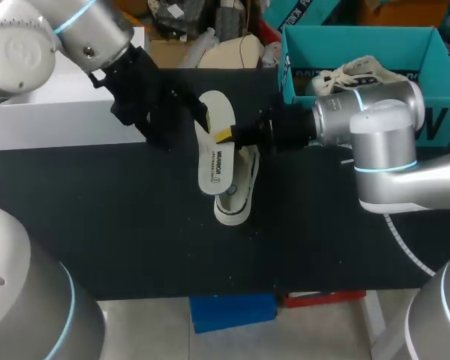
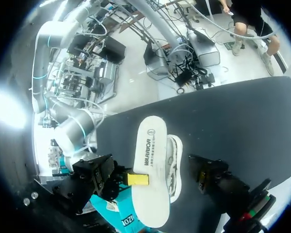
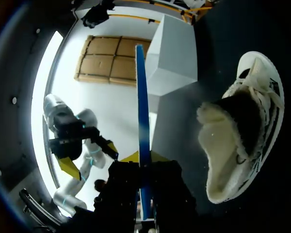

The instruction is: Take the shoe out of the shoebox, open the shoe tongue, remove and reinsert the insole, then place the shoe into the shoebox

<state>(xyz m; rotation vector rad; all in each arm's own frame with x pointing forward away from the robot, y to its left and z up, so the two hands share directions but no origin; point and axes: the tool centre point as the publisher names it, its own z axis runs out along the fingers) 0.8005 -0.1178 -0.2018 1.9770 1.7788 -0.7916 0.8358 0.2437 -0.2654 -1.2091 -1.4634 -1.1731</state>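
The black cloth-covered table point(image 1: 97, 225) carries everything. At its far right corner stands the open teal cardboard shoebox point(image 1: 442, 124), with a white laced shoe point(image 1: 356, 73) lying inside. At the far left sits a plain white rectangular box point(image 1: 52, 112).

The right arm point(image 1: 375, 127) comes in from the right and stretches towards the middle of the table. The left arm point(image 1: 75, 34) comes down from the far left corner, and its black wrist ends just beside the far end of the insole.

The task's shoe, a white low sneaker with dark side stripes and a fleecy cream lining point(image 1: 236, 199), is out of the shoebox. It lies on the table near the middle, well apart from the teal box, with its mouth turned towards the right gripper.

The long white foam insole with dark print on its face point(image 1: 216, 150) is out of the shoe and held over it, covering part of the shoe from above. Whether it touches the shoe cannot be told.

The right gripper point(image 1: 229, 135) is clamped on the insole near its middle. In the right wrist view the insole stands edge-on between the two yellow tips, one on each face.

The left gripper point(image 3: 89, 156) has its fingers spread wide, with nothing between them.
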